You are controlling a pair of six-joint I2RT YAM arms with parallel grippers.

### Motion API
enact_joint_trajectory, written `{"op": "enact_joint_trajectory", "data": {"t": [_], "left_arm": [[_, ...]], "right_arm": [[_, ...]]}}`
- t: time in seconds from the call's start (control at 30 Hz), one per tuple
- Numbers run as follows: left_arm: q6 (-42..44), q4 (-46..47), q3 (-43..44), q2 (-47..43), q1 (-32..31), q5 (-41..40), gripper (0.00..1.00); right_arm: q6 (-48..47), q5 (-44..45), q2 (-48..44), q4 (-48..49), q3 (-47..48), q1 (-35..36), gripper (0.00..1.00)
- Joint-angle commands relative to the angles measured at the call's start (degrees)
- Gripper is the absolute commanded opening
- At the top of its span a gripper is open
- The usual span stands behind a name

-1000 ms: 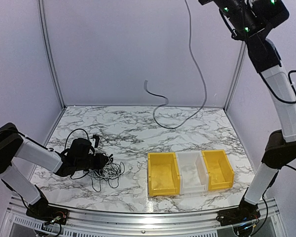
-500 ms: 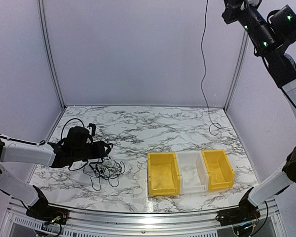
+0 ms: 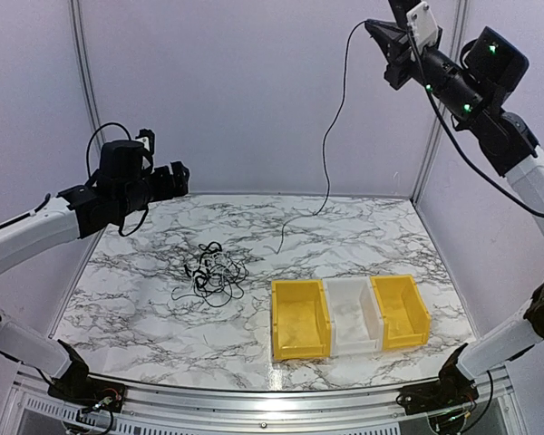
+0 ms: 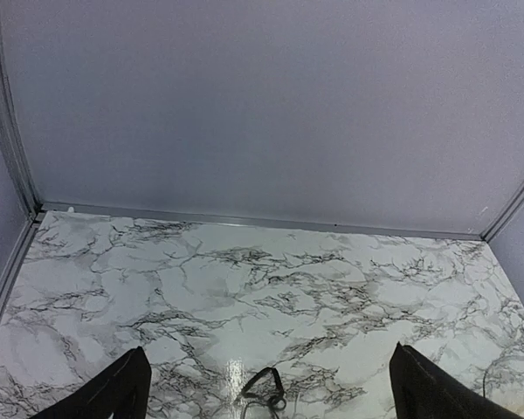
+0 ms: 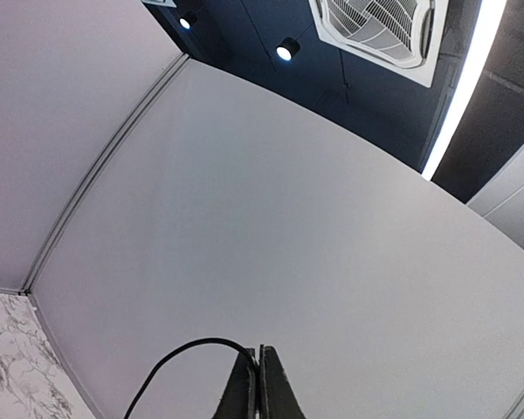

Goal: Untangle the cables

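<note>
The cables lie as a small tangle [image 3: 213, 272] of black and white cords on the marble table, left of the bins. Its top loop [image 4: 264, 388] shows at the bottom edge of the left wrist view. My left gripper [image 3: 176, 178] hangs high above the table's back left, open and empty [image 4: 268, 349], its fingers wide apart. High at the upper right, my right gripper [image 3: 375, 33] is shut on one black cable [image 3: 326, 145]. That cable curves out from the shut tips [image 5: 260, 351], hangs down, and its free end [image 3: 282, 243] reaches the table near the back middle.
Three bins stand in a row at the front right: a yellow bin [image 3: 299, 319], a white bin [image 3: 354, 314] and another yellow bin [image 3: 402, 311]. Grey walls close the back and sides. Thick black wires run along both arms.
My left gripper has opened, let go of the tangle and risen up and back. The tangle has shifted a little right. The right arm came down with its hanging cable.
</note>
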Motion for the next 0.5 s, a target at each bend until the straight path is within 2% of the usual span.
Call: {"op": "enact_joint_trajectory", "data": {"t": [0.0,0.23,0.47], "left_arm": [[3.58,-7.33,3.24,0.3,0.1,-3.35,0.99],[-0.44,-6.94,1.34,1.04,0.1,0.24,0.99],[-5.14,-6.96,0.22,1.87,0.26,-10.76,0.99]], "right_arm": [[2.84,-3.82,0.81,-2.1,1.79,1.09,0.0],[2.83,-4.99,-0.12,-5.88,1.25,6.34,0.0],[7.59,-6.31,-2.3,-10.21,-2.48,7.94,0.0]]}}
